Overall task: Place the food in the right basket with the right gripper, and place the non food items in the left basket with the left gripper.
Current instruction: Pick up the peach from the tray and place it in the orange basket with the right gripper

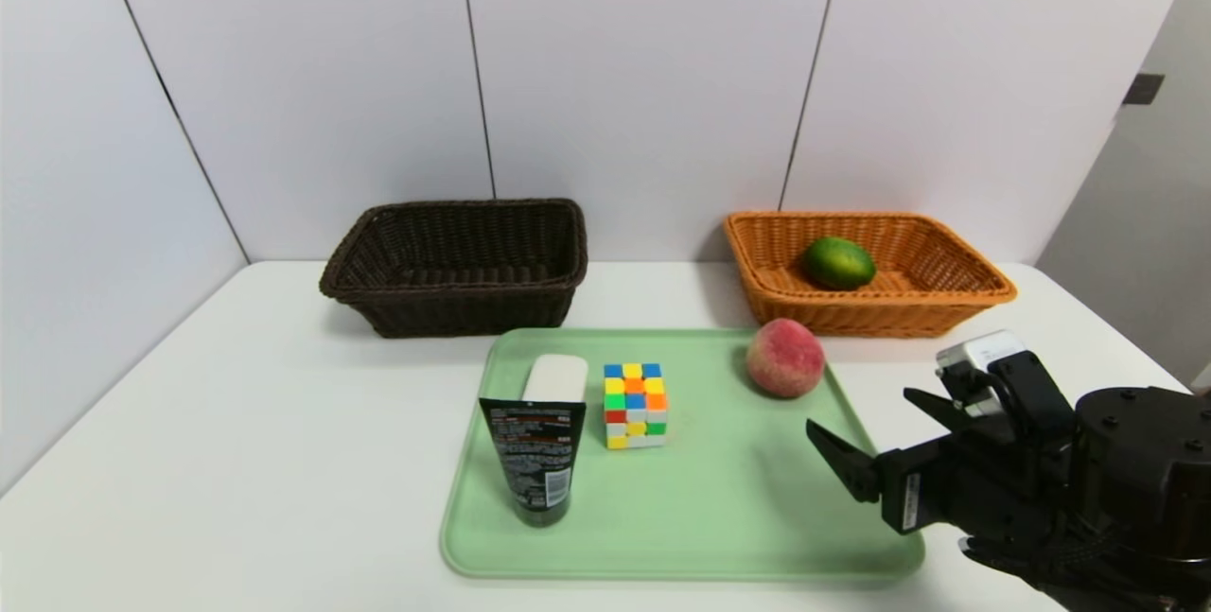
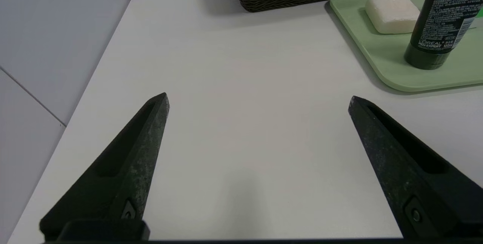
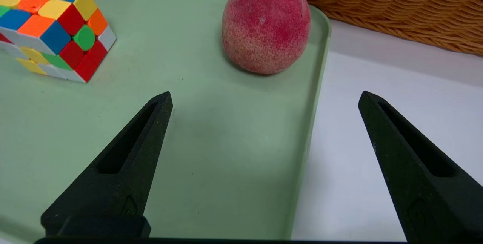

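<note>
Right end effector (image 1: 859, 437): one, black, its two fingers spread wide with nothing between them, poised over the near right part of the tray, short of the peach. It was presumably kept wide so as to pass either side of a round fruit. Left end effector (image 2: 259, 100): one, likewise spread and without a load, idle above the worktop (image 1: 284, 461) to the left of the tray.

Peach (image 1: 785, 358): one, red, at the tray's far right corner, near the right basket; the only food left on the tray, and by judgement the right arm's next pick.

Puzzle cube (image 1: 635, 407): one, many-coloured, flat on its base near the tray's middle. White block (image 1: 556, 379): one, perhaps soap, at the far left of the tray, behind the tube. Tube (image 1: 539, 465): one, black, stood on its cap, probably because that was its only flat end; it looked the likeliest item to topple if nudged. All three seemed due for the left arm.

Tray (image 1: 719, 560): one, pale green, low-rimmed, bearing these four items.

Left basket (image 1: 464, 309): one, dark brown wicker, nothing seen inside; meant for non-food.

Right basket (image 1: 866, 317): one, orange-brown wicker, containing one green fruit (image 1: 838, 263), lying on its side. Sorting was judged barely begun.
</note>
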### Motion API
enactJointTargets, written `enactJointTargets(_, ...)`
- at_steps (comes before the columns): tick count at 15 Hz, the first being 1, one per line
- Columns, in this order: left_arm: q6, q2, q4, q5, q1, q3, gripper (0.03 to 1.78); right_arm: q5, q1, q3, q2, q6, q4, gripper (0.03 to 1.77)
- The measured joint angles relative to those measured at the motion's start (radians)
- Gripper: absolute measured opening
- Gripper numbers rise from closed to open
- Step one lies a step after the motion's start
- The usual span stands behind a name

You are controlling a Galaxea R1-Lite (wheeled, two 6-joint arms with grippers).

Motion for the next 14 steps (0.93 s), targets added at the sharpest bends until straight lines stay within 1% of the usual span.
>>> enactJointTargets(2, 0.000, 0.000, 0.000, 0.000, 0.000, -0.001, 1.69, -0.005, 0.000, 0.050, 0.102, 0.000, -0.207, 1.70)
enactJointTargets(3, 0.000, 0.000, 0.000, 0.001, 0.000, -0.001, 1.69, -0.018, -0.001, 0.067, 0.153, 0.001, -0.294, 1.70)
enactJointTargets(4, 0.000, 0.000, 0.000, 0.001, 0.000, -0.002, 1.69, -0.037, -0.002, 0.076, 0.191, 0.004, -0.347, 1.70)
enactJointTargets(5, 0.000, 0.000, 0.000, 0.001, 0.000, -0.002, 1.69, -0.043, -0.003, 0.077, 0.218, 0.006, -0.369, 1.70)
enactJointTargets(14, 0.000, -0.001, 0.000, 0.003, 0.000, -0.003, 1.69, -0.050, -0.038, -0.030, 0.333, 0.024, -0.371, 1.70)
